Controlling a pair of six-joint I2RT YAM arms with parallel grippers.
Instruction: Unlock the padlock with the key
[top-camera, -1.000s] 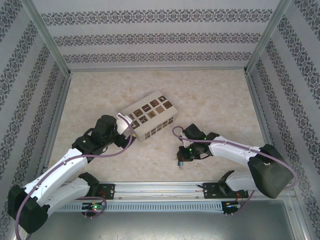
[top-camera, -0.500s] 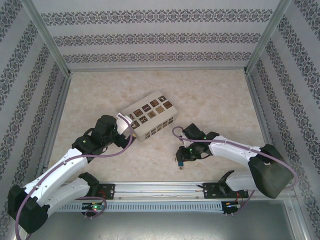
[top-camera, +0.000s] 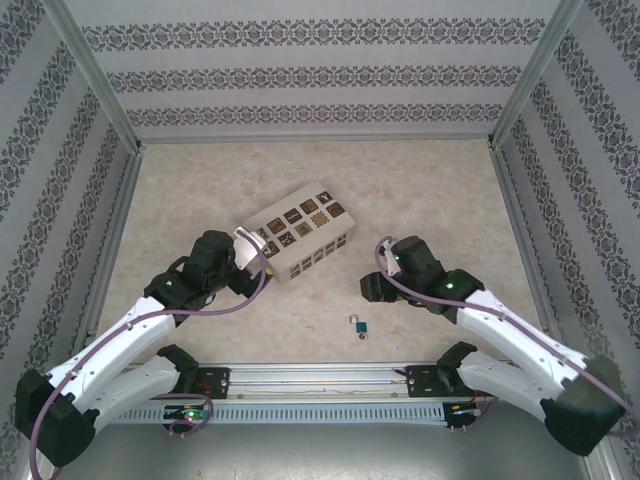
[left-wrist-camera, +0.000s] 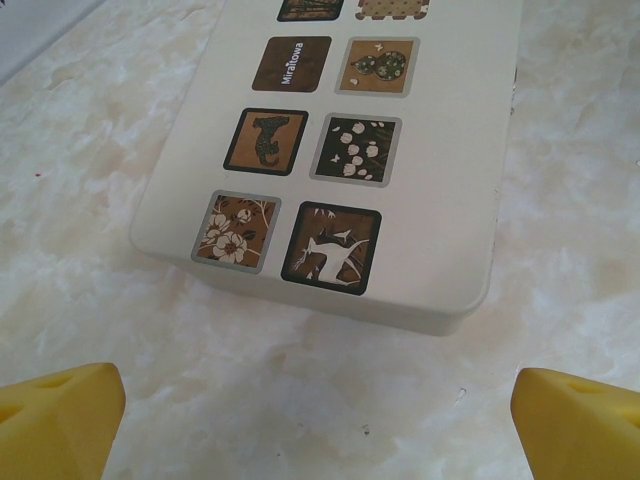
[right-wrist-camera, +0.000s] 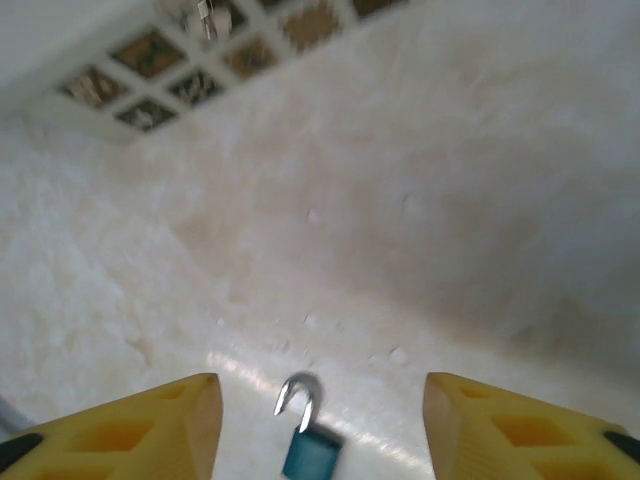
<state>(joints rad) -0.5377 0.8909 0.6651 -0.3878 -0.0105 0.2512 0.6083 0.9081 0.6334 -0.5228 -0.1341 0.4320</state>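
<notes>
Biggest thing here is the pale marbled bench (top-camera: 440, 200), boxed in by patterned walls (top-camera: 300, 75). On it sits the cream box (top-camera: 297, 240) with brown picture squares on its lid. It lies flat and at an angle, dead ahead of the left tool (left-wrist-camera: 320, 420). That tool is spread wide with nothing between its yellow fingers (left-wrist-camera: 60, 415). In its wrist view the box's near short end sits just ahead of the fingertips without touching them.

The right tool (right-wrist-camera: 320, 388) is spread apart too and carries nothing. It points toward the box, which shows up at the far top left of its wrist view, well apart from it.

The padlock (right-wrist-camera: 310, 455) lies on the bench in the gap between the right tool's fingers (right-wrist-camera: 150, 430), right at the near edge of that view. It touches neither of them. It has a blue body and a thin silvery shackle (right-wrist-camera: 298, 392) that curls like a little hook on the side toward the box. It's pretty blurry, so I can't tell if the shackle is latched or popped. In the top view the padlock sits on open bench just to the base side of the right tool, well apart from the left tool and the box.

The key I honestly can't pick out. There's a tiny silvery speck touching the padlock in the top view, but it's too small to call.
</notes>
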